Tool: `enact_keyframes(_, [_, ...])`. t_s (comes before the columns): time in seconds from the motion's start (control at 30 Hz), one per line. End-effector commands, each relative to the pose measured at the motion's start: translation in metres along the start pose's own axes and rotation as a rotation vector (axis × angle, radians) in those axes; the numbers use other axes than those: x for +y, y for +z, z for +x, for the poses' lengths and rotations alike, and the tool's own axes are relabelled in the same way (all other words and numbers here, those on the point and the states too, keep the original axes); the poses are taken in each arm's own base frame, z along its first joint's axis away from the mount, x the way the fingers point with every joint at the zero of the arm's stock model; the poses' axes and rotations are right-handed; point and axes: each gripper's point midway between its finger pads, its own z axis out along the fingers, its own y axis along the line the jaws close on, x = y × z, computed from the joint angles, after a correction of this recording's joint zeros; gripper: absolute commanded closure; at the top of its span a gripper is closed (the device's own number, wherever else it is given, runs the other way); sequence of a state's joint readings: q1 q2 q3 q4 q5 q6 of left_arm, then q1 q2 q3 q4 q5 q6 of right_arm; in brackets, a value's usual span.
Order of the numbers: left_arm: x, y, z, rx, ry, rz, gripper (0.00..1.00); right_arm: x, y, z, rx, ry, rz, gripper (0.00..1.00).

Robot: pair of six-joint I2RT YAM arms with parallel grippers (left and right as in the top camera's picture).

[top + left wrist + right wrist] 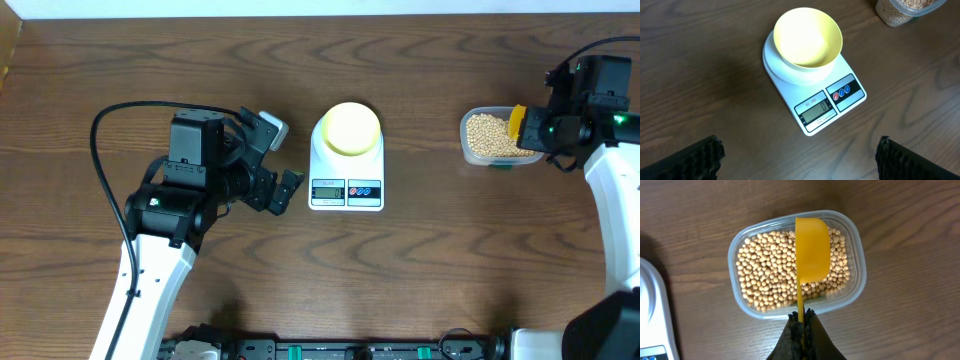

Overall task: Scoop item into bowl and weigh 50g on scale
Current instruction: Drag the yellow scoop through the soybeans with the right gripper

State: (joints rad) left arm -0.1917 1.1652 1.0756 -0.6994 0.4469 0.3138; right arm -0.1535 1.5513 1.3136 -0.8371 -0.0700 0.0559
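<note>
The soybeans (770, 275) fill a clear plastic tub (856, 270) in the middle of my right wrist view; overhead, that tub sits at the right of the frame. A yellow scoop (812, 250) hangs over the beans. Its long axis runs straight up the frame, cup at the top and thin handle at the bottom. My right tool (801, 325) is clamped narrow on the end of that handle.

The pale yellow bowl (351, 128) stands empty on the white kitchen scale (346, 185) at the centre of the overhead frame. It lies to the left of the tub and well apart from it, with bare wooden surface (430, 230) between. I judge the right arm far nearer the beans.

My left tool (282, 158) is spread wide, holding nothing, just left of the scale.

No beans show on the scoop, and I cannot tell whether it touches the pile. The scale's display reads 0.
</note>
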Motion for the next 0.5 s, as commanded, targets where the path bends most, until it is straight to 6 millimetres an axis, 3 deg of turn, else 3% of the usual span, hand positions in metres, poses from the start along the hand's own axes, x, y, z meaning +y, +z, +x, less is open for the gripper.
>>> enact_keyframes(0.0, [-0.001, 0.0, -0.002, -0.005, -0.004, 0.011, 0.0, -0.005, 0.02, 0.008, 0.053, -0.006, 0.017, 0.99])
enact_keyframes(0.27, [-0.001, 0.0, -0.002, -0.005, -0.004, 0.011, 0.0, -0.002, 0.051, 0.024, 0.15, 0.002, -0.018, 0.99])
enact_keyframes(0.47, [-0.001, 0.0, -0.002, -0.005, -0.004, 0.011, 0.0, 0.021, 0.052, 0.029, 0.175, -0.007, -0.151, 0.99])
